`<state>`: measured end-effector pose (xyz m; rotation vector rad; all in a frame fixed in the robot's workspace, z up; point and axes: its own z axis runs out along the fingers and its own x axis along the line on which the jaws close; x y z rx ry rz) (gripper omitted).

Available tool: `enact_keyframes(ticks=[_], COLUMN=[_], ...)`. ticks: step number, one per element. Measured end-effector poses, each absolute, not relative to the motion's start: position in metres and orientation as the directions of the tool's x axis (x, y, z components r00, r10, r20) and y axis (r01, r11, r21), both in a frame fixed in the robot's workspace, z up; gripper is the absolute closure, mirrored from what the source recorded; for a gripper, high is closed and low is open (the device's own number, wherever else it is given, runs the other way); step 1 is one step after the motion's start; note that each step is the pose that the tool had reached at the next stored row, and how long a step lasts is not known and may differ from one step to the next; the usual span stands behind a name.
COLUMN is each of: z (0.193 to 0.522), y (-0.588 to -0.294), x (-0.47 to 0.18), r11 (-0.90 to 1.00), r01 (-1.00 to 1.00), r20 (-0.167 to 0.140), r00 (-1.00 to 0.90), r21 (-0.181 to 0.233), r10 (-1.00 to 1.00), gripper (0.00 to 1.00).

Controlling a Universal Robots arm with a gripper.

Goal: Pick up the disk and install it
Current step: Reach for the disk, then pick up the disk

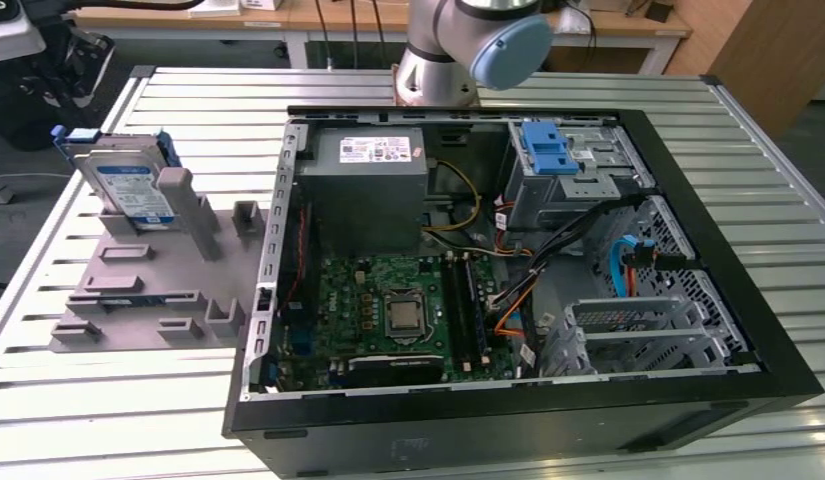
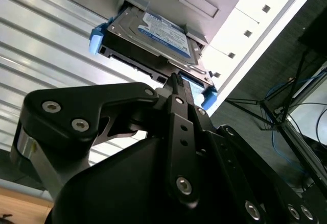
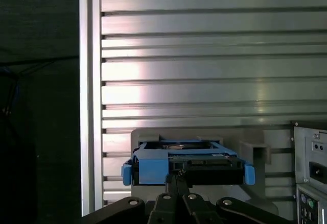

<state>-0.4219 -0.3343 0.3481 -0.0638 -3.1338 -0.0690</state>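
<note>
The disk (image 1: 125,180), a flat silver-grey hard drive with a blue-and-white label and blue plastic side rails, stands on edge in a slot of a grey plastic stand with several upright blocks (image 1: 145,290). It leans slightly, with its label face showing in the exterior view. The stand rests on the ribbed aluminium tabletop (image 1: 92,400), on the exterior view's left of an open black computer case (image 1: 519,425) and just beside it.

Inside the case lie a green motherboard (image 1: 399,310), a grey boxy power supply with a white label (image 1: 365,190) and a metal drive bay topped by a blue plastic latch (image 1: 552,150). The grey and light-blue robot arm (image 1: 466,40) rises behind the far edge of the case.

In both wrist views the black pincer (image 2: 174,78) (image 3: 176,175) points toward the disk (image 2: 153,35) (image 3: 186,163). Its two fingers (image 2: 179,132) are pressed together at the tips with no gap and nothing between them. The tips line up with the near end of the disk, between the two blue rail ends. Whether they touch it cannot be told. The disk sits in its stand, outside the case.
</note>
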Motion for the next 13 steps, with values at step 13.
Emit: enact_keyframes(ticks=[13], z=[0.3471], y=[-0.3339], x=[-0.4289], r11=[0.998], r01=[0.041], r20=[0.007], r00=[-0.999], r21=[0.044], r10=[0.041], gripper=[0.89])
